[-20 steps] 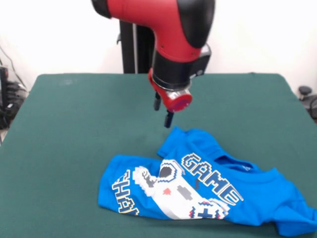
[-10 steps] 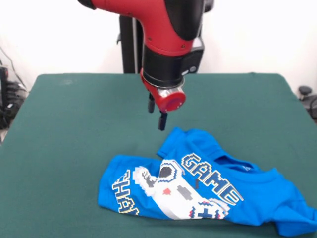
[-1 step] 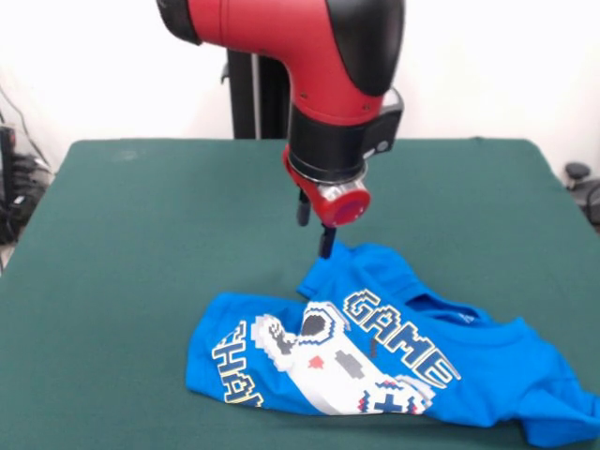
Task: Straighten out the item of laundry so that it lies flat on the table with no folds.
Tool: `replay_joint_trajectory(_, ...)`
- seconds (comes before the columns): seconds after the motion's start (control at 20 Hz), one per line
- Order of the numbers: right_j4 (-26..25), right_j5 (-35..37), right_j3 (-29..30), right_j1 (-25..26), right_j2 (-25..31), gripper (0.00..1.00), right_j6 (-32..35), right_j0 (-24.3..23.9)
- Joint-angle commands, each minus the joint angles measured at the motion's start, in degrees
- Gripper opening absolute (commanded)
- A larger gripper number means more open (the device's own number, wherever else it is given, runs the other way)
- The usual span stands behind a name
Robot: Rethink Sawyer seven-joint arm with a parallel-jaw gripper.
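The item of laundry, a bright blue T-shirt (image 3: 487,366) with a white controller print and "GAME" lettering, lies crumpled on the near right part of the dark green table (image 3: 141,234). Its left side is folded over, so only part of the lower lettering shows, and a flap at its far edge stands up in a fold. My gripper (image 3: 314,227) hangs just above that far flap, open, with nothing between its two dark fingers (image 3: 325,242). The lower fingertip is close to the cloth; whether it touches I cannot tell.
The red and black arm (image 3: 328,84) comes down over the table's middle. Cables and dark gear (image 3: 14,178) sit past the left edge, and a small dark object (image 3: 577,173) sits past the right edge.
The gripper has moved right and toward the camera, ending closer to the shirt's far flap than in either earlier frame. The shirt has not moved.
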Motion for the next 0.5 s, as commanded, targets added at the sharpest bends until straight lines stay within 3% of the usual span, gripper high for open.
replay_joint_trajectory(0.05, 0.8, -0.9, 0.4, 5.3, 6.9, 1.00, -0.1, 1.7)
replay_joint_trajectory(0.5, -0.7, -4.4, 0.1, 9.3, 6.7, 1.00, -1.2, 1.1)
